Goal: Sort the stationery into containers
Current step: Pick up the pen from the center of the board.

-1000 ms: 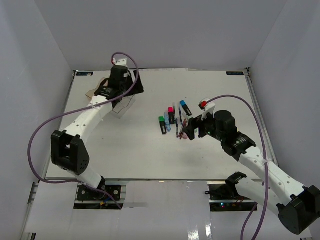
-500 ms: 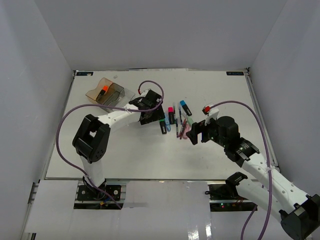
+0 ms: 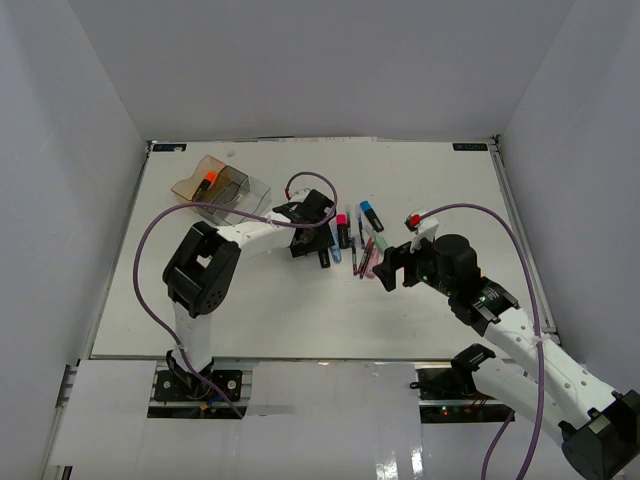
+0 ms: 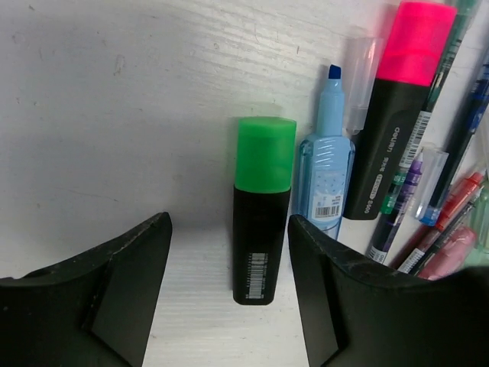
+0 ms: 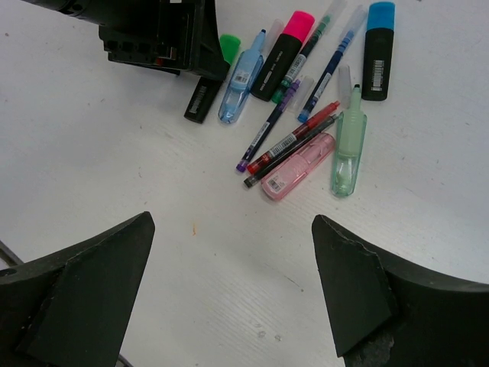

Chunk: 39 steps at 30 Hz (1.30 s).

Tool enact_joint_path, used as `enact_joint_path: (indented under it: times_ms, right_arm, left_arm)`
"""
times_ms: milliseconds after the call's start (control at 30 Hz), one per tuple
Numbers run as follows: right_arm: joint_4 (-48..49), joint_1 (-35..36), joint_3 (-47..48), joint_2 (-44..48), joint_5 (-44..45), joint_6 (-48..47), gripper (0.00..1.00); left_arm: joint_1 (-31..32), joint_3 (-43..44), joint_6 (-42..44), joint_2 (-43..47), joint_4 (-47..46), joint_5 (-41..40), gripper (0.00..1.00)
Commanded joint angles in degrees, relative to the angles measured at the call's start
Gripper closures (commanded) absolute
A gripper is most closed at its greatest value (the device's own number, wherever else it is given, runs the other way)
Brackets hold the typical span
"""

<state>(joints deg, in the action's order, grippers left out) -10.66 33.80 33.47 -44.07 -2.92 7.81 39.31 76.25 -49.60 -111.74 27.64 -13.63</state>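
At the left edge of the stationery cluster, near the middle of the surface (image 3: 300,310), the left fingers (image 4: 122,290) stand parted on either side of the green-capped highlighter (image 4: 260,222). A gap shows on both sides, so nothing is gripped yet. Judged step: pickup of this highlighter for transfer to the tray (image 3: 188,190), which sits well apart at the far left of the surface. The next move calls for the fingers to close squarely on the black barrel without nudging the pastel blue marker (image 4: 325,172) lying just beside it, then a lift clear of the pile. The right fingers (image 5: 84,298) hover wide apart over the near side of the cluster, holding nothing. Count: four stubby black highlighters, namely the green-capped one, the pink-capped highlighter (image 4: 397,115) and the blue-capped highlighter (image 5: 378,50) on the surface, and the orange-capped highlighter (image 3: 206,182) in the tray at its amber end. Three pastel markers: blue, the mint marker (image 5: 349,141) and the pink marker (image 5: 298,166). Thin pens (image 5: 294,138): five, as far as can be made out. One tray, three compartments apparent.
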Motion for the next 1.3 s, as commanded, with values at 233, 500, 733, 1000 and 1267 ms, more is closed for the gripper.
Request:
enact_joint_path:
  times_ms: [233, 500, 733, 1000, 1267]
  right_arm:
    - [0.5, 0.0, -0.6, 0.8, 0.6, 0.0, 0.10]
    - [0.7, 0.1, -0.8, 0.2, 0.2, -0.3, 0.10]
    - [0.6, -0.1, -0.9, 0.3, 0.2, -0.3, 0.10]
    - [0.7, 0.1, -0.8, 0.5, 0.1, -0.4, 0.10]
    - [0.8, 0.0, -0.6, 0.5, -0.9, -0.6, 0.10]
  left_arm:
    - [0.3, -0.2, -0.1, -0.5, 0.0, -2.4, 0.33]
    - [0.3, -2.1, 1.6, 0.3, 3.6, -6.6, 0.47]
    - [0.1, -3.6, 4.2, 2.3, 5.1, -8.2, 0.54]
    - [-1.3, -3.9, 12.7, 6.7, 5.7, -12.6, 0.74]
    - [-12.1, -2.5, 37.8, 14.7, -1.0, -13.6, 0.78]
